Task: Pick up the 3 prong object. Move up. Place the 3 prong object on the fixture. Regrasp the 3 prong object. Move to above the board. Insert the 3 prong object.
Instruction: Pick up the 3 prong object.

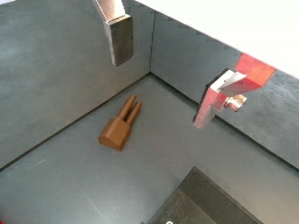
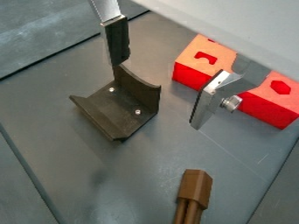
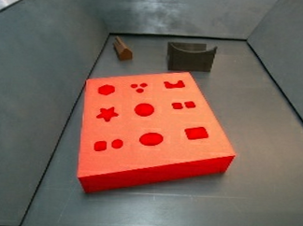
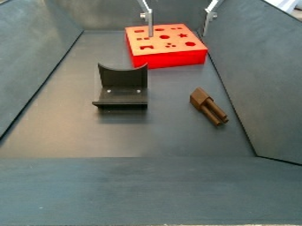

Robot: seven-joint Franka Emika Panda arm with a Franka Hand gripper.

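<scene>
Nearest us, the small brown wooden 3 prong object (image 4: 209,106) lies on the dark surface (image 4: 141,132), long axis toward 5 o'clock; our claw (image 4: 177,14) hangs wide, empty, at 11 o'clock.

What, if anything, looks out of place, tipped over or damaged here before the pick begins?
Nothing stands out. The small brown wooden pronged peg block lies flat on the floor beside the dark grey notched fixture. The large red board with shaped cut-outs sits flat and intact. The gripper hangs open and empty above the floor.
</scene>
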